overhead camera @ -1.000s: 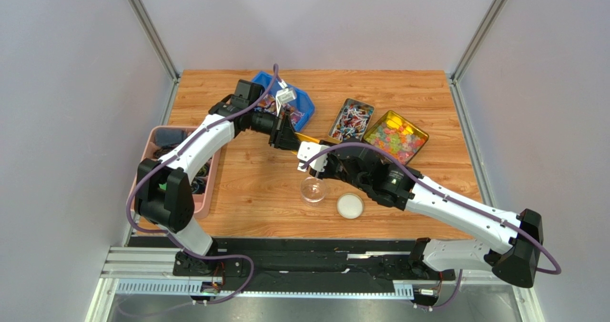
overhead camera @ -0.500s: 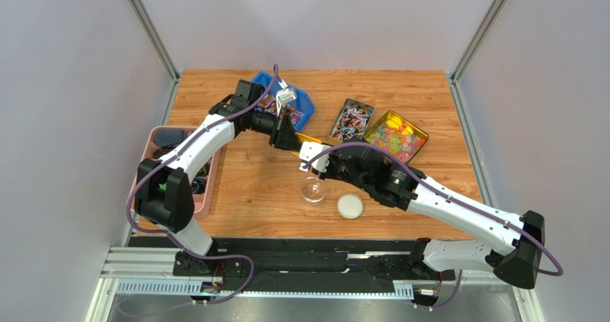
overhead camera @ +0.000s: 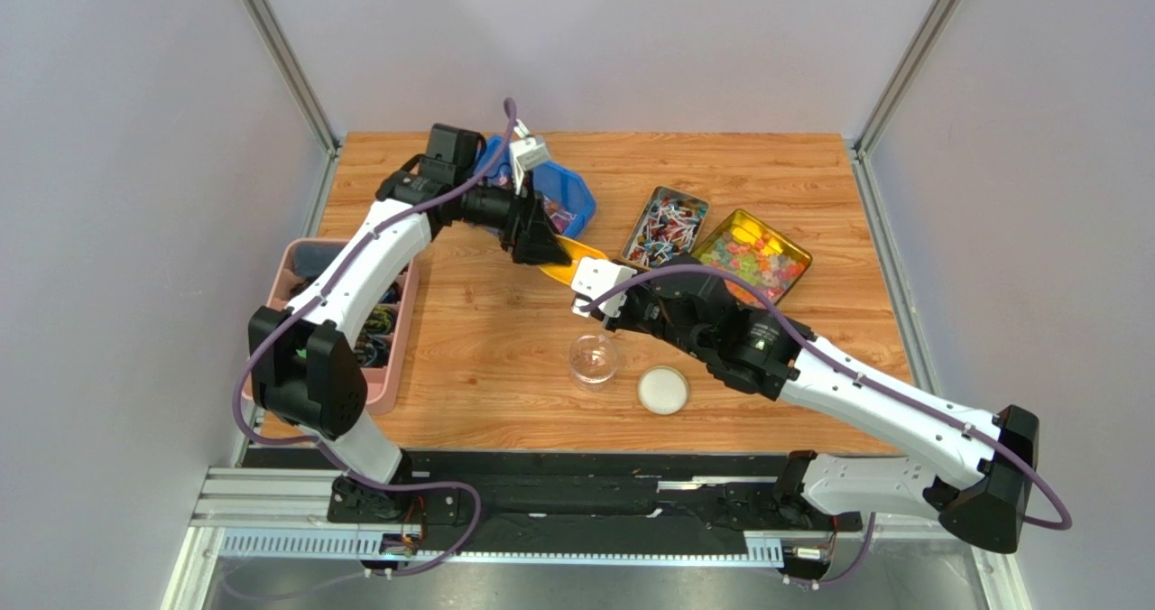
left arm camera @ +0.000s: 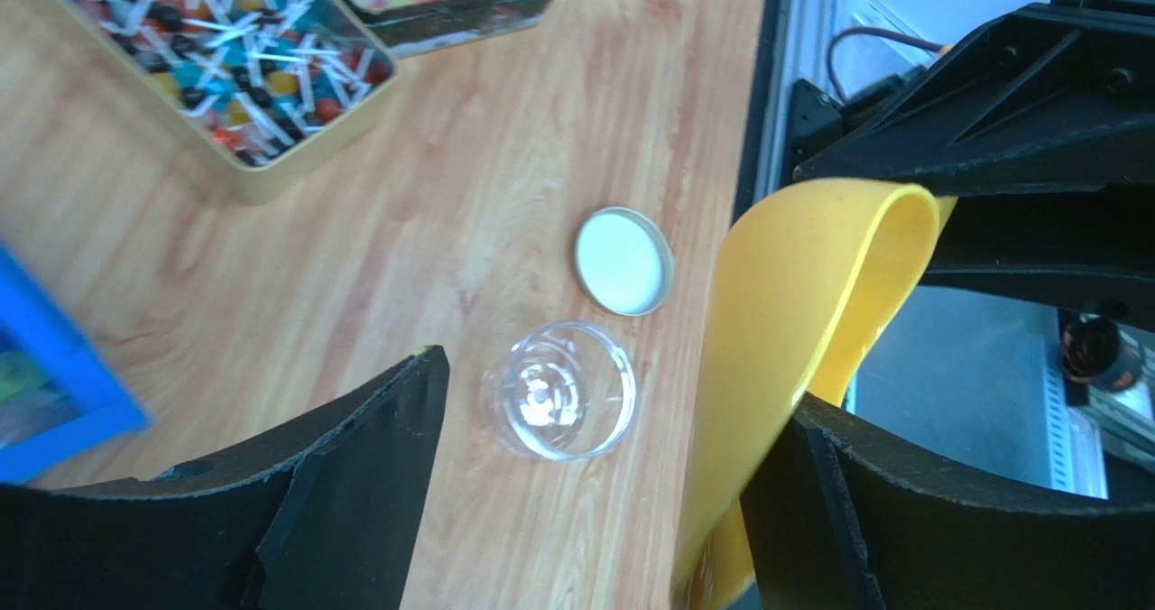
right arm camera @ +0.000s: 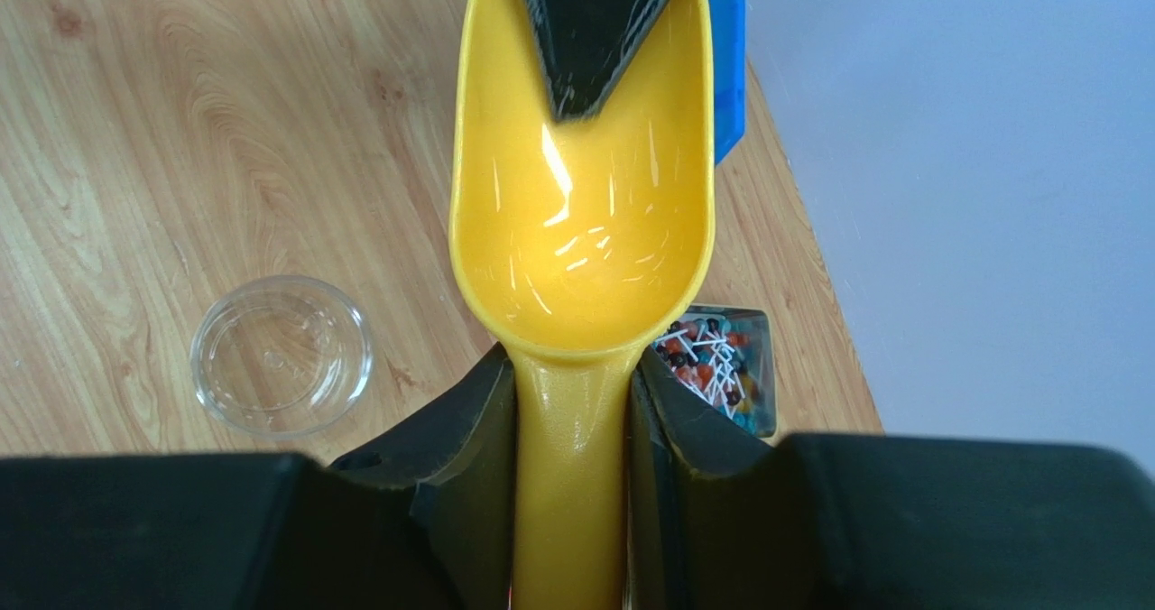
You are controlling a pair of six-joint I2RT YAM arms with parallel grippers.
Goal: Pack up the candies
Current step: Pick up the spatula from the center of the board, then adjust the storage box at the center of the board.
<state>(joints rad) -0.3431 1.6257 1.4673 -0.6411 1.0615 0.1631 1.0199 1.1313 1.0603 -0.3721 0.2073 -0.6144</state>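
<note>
- Gripping the yellow scoop [right arm camera: 583, 218] by its handle, the right gripper [right arm camera: 576, 407] has its jaws clamped on the handle from both sides.
- Scoop bowl faces up, glossy and empty, held above the bench [overhead camera: 475, 353] at centre frame in the top view.
- Left gripper [overhead camera: 540, 245] meets the scoop from the upper left, jaws wide apart and not clamped on anything.
- Right wrist view: one black left finger lies over the far end of the bowl, top centre of frame.
- Left wrist view: scoop wall sits just inside the finger at lower right; cannot tell if they touch.
- Candies [left arm camera: 204, 55], small unwrapped lollipops on white sticks in red, blue and other colours, fill a narrow gold tin [left arm camera: 315, 147] at upper left of the left wrist view, upper right of centre in the top view.
- Second gold tin [overhead camera: 777, 231] sits just right of it, holding yellow, green and orange sweets.
- Clear round jar [overhead camera: 593, 358] stands open and empty on the bench, below the scoop in the top view.
- White lid [overhead camera: 662, 390] lies flat just lower right of the jar, apart from it.
- Blue bin [overhead camera: 580, 201] sits at upper centre, partly hidden by the left arm; contents unclear.
- Pink basket [overhead camera: 384, 391] sits at the left bench edge with dark items inside.
</note>
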